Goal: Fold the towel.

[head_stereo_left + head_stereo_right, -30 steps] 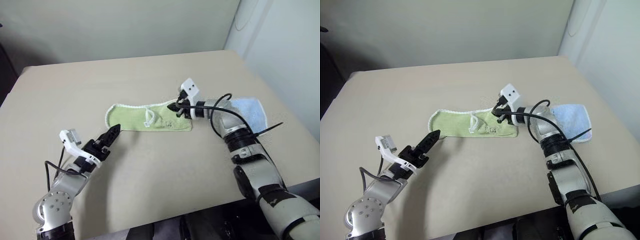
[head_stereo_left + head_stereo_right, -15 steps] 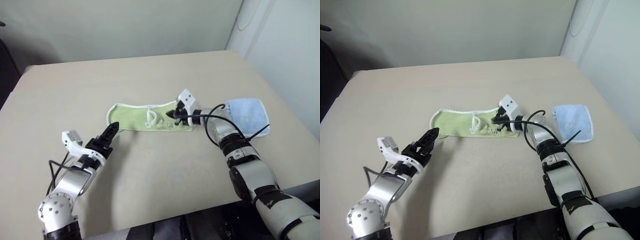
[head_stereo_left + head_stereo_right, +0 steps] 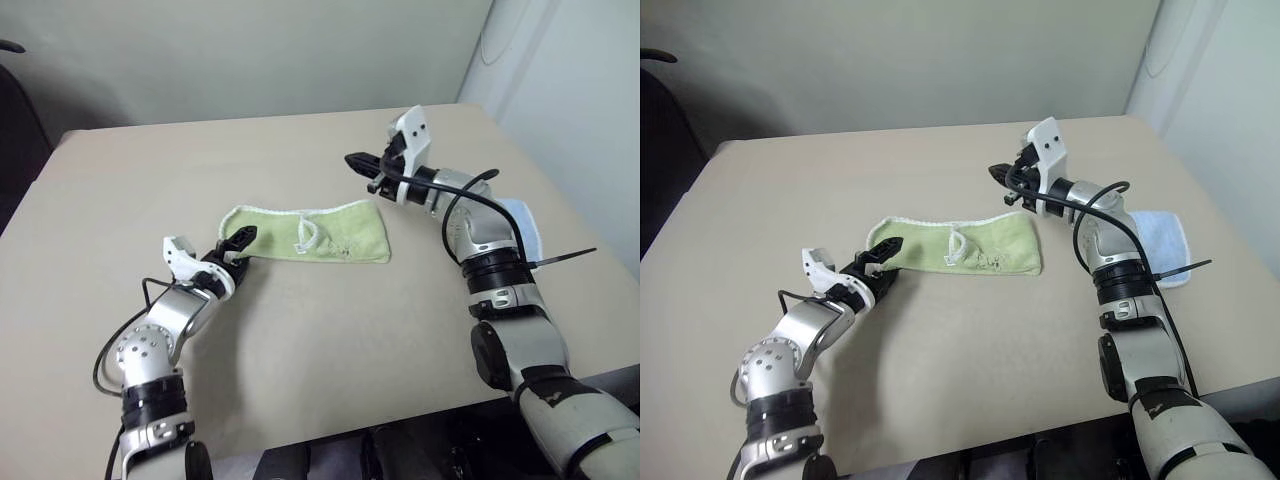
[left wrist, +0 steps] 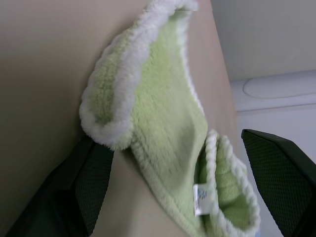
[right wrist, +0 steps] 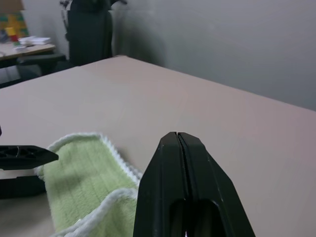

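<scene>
The left gripper (image 3: pixel 883 252) has its fingers spread wide at the towel's (image 3: pixel 970 247) near-left end, one finger on each side of the rounded, white-edged corner, grasping nothing yet. The right gripper (image 3: pixel 358 163) hangs in the air above the towel's right end, fingers pressed together and empty.

The towel lies flat in the middle of the surface (image 3: pixel 300 330) as a long narrow band, apparently folded once lengthwise, so a first fold looks done. Bringing one end across to the other appears to be left.

It is light green terry with white stitched edging, and a small white loop (image 3: pixel 305 235) sits near its middle.
</scene>
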You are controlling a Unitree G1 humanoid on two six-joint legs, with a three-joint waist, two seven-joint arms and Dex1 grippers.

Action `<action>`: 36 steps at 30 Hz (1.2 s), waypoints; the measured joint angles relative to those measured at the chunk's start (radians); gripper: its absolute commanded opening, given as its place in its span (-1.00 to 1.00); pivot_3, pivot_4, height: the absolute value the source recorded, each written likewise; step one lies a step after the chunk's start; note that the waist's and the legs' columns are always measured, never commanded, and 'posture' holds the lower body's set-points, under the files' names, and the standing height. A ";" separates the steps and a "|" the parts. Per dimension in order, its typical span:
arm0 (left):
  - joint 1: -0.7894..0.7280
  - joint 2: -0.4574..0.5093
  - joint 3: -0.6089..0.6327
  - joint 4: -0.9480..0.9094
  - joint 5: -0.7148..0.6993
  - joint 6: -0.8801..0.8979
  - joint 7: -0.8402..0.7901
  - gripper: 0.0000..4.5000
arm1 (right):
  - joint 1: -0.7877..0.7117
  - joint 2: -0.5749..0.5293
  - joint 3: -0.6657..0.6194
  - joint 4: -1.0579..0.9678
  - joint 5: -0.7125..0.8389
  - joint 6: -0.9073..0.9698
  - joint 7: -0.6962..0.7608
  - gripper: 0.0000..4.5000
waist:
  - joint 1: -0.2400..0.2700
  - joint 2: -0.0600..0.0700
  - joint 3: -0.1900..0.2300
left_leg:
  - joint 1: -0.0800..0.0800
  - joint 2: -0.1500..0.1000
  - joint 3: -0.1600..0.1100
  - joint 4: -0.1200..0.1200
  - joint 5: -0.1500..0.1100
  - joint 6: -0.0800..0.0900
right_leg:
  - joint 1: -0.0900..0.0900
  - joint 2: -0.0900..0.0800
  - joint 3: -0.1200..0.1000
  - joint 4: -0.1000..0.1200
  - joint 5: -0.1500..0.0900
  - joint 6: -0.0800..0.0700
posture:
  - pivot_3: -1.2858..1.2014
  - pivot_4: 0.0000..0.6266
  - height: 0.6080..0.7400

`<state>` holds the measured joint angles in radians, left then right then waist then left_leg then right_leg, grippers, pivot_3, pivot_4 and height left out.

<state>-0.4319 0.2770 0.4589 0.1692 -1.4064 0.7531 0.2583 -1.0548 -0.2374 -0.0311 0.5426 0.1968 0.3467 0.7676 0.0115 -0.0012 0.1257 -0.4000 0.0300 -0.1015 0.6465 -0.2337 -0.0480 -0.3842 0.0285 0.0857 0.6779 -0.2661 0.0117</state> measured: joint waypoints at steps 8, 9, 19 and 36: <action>-0.130 0.015 0.015 0.177 0.105 -0.001 -0.086 0.89 | 0.000 -0.005 -0.010 -0.022 0.016 0.017 -0.024 -1.00 | 0.004 0.000 0.000 | 0.001 0.000 0.000 0.000 0.002 0.000 | 0.001 0.000 0.000 0.000 0.001 0.000 | 0.03 -0.52 1.00; -0.134 0.015 0.017 0.183 0.112 -0.001 -0.090 0.80 | 0.000 -0.005 -0.009 -0.026 0.016 0.018 -0.025 -1.00 | 0.004 0.000 0.000 | 0.001 0.000 0.000 -0.001 0.002 0.000 | 0.001 0.000 0.000 0.000 0.001 0.000 | 0.03 -0.52 1.00; -0.097 -0.014 0.036 0.125 0.185 -0.001 -0.122 -0.72 | 0.003 -0.008 -0.010 -0.037 0.017 0.026 -0.047 -1.00 | -0.006 0.000 0.000 | -0.006 0.000 0.001 -0.008 0.003 -0.002 | -0.009 0.000 0.001 -0.005 0.000 0.000 | 0.03 -0.52 1.00; -0.347 0.067 -0.468 -0.149 0.545 0.065 -0.429 -0.99 | 0.007 -0.058 -0.081 0.009 0.019 0.019 -0.149 -1.00 | 0.004 0.000 0.001 | -0.016 0.000 -0.002 0.001 0.002 0.001 | -0.013 0.000 0.000 -0.007 0.003 0.004 | 0.03 -0.52 1.00</action>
<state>-0.7794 0.3436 -0.0087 0.0204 -0.8615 0.8179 -0.1703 -1.0473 -0.2949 -0.1125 0.5520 0.2155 0.3653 0.6186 0.0151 -0.0016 0.1263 -0.4164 0.0298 -0.1030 0.6473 -0.2321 -0.0473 -0.3971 0.0282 0.0859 0.6706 -0.2629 0.0153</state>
